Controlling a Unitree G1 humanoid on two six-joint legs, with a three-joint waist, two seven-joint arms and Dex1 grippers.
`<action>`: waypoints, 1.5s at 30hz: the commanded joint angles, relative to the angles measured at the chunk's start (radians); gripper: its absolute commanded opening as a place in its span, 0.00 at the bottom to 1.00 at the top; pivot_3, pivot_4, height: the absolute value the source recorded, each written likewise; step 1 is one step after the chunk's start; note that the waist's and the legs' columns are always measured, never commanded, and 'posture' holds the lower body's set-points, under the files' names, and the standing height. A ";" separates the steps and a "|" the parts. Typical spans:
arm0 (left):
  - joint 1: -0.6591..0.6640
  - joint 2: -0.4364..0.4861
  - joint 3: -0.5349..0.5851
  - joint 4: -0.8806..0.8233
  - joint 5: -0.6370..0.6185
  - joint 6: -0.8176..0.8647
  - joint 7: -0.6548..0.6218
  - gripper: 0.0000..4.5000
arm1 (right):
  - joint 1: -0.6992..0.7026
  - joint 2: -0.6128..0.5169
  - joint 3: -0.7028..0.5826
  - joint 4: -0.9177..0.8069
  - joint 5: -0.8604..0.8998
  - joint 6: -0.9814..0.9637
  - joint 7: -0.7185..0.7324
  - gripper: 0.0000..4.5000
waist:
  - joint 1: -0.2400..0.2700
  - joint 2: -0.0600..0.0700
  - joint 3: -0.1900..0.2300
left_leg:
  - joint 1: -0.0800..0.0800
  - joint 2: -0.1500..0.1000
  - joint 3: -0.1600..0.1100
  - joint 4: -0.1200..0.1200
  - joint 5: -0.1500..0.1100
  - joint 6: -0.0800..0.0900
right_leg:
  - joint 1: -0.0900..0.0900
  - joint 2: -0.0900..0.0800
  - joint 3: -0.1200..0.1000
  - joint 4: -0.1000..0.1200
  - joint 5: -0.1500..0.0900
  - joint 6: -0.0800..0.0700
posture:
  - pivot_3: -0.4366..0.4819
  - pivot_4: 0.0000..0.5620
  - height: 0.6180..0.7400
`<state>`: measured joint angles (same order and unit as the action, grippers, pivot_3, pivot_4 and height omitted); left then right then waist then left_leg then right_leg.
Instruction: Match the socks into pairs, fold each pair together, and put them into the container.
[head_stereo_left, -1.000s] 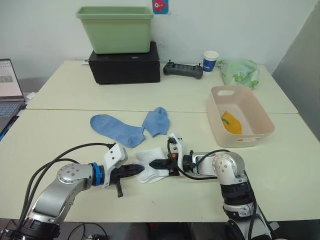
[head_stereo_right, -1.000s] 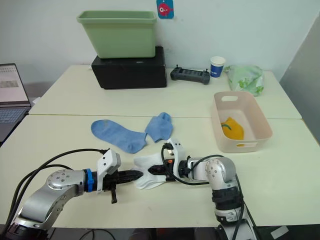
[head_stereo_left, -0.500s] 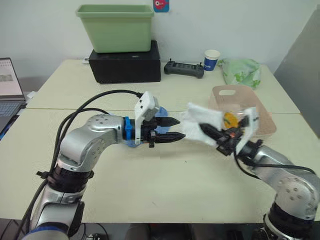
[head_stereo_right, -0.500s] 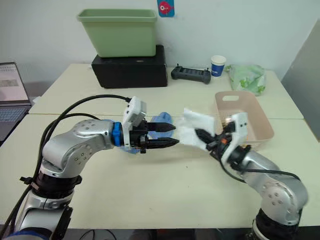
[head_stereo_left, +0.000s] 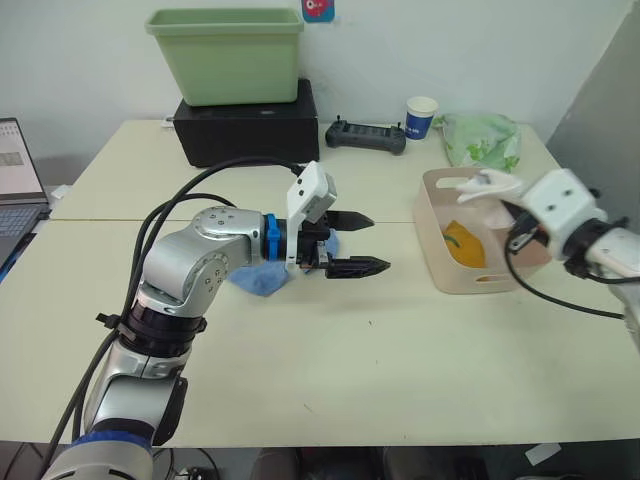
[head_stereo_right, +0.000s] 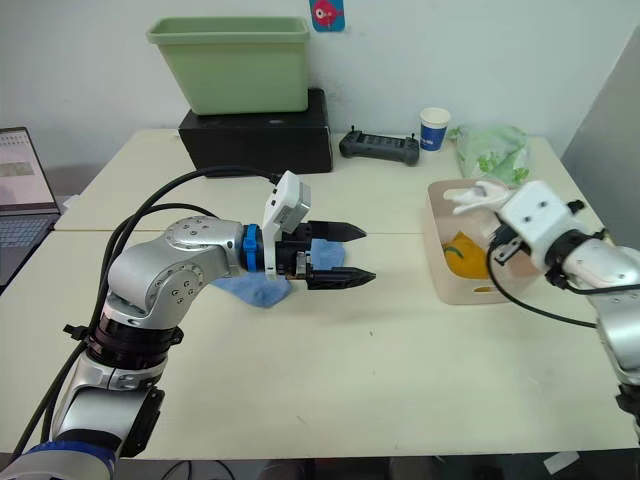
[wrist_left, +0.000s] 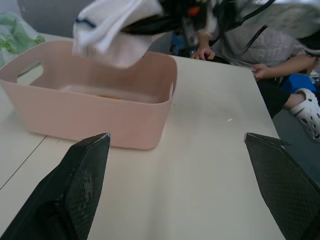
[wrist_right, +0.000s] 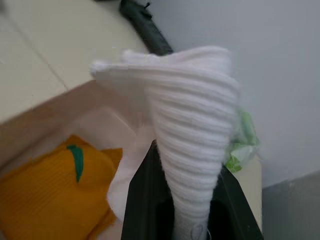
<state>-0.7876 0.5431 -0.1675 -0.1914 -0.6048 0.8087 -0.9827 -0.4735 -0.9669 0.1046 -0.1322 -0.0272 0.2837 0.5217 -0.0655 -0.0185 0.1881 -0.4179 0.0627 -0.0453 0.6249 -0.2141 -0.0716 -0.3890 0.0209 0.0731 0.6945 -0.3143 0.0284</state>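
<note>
Over the pink tub (head_stereo_left: 478, 262), the right gripper (wrist_right: 187, 215) is clamping the folded white socks (wrist_right: 185, 130) between its fingers, with the bundle hanging above the tub's far end. Inside the tub, the yellow socks (head_stereo_left: 463, 244) are already lying as a folded pair on the floor of it. Well to the left of the tub, the left gripper (head_stereo_left: 357, 243) is hovering above the table (head_stereo_left: 400, 350) with its two fingers spread apart and nothing between them. Farther from the tub than that gripper, the blue socks (head_stereo_left: 262, 280) are lying on the table, partly hidden by the left arm; how they are lying I cannot tell.

By my reading, the step in hand is delivering the white pair. The next move is calling for the right gripper to lower the bundle inside the tub's walls, beside the yellow pair, and only then part its fingers, so the fold is not springing open or catching on the rim. After that, the blue pair is waiting to be matched and folded.
</note>
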 joint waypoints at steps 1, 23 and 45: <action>-0.023 -0.006 0.014 -0.025 -0.001 -0.006 0.005 0.99 | -0.127 -0.010 0.114 0.167 -0.206 -0.208 0.007 0.00 | 0.001 0.000 0.000 | 0.000 0.000 0.000 0.001 0.000 0.000 | 0.000 0.000 0.000 0.001 0.000 0.000 | 0.48 0.27 0.92; -0.025 -0.012 0.015 -0.006 0.024 -0.034 0.037 1.00 | -0.399 0.004 0.179 0.451 -0.247 -0.251 0.603 0.51 | 0.026 0.000 0.001 | 0.000 -0.002 0.000 0.002 0.002 -0.003 | 0.001 -0.003 -0.002 0.003 0.002 -0.003 | 0.48 0.27 0.92; 0.252 0.247 0.281 -0.043 0.066 -0.129 0.022 1.00 | -0.345 -0.072 -0.181 0.117 0.112 0.039 0.692 0.75 | 0.030 0.001 0.001 | 0.001 -0.001 0.000 0.002 0.000 0.000 | 0.001 -0.004 -0.003 0.004 0.002 -0.003 | 0.48 0.27 0.92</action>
<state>-0.5701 0.7571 0.0451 -0.2034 -0.5460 0.7252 -0.9600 -0.8177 -1.0670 -0.0119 0.0515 0.0269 0.2980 1.2620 -0.0355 -0.0172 0.1893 -0.4172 0.0620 -0.0453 0.6275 -0.2139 -0.0720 -0.3876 0.0169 0.0704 0.6983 -0.3126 0.0251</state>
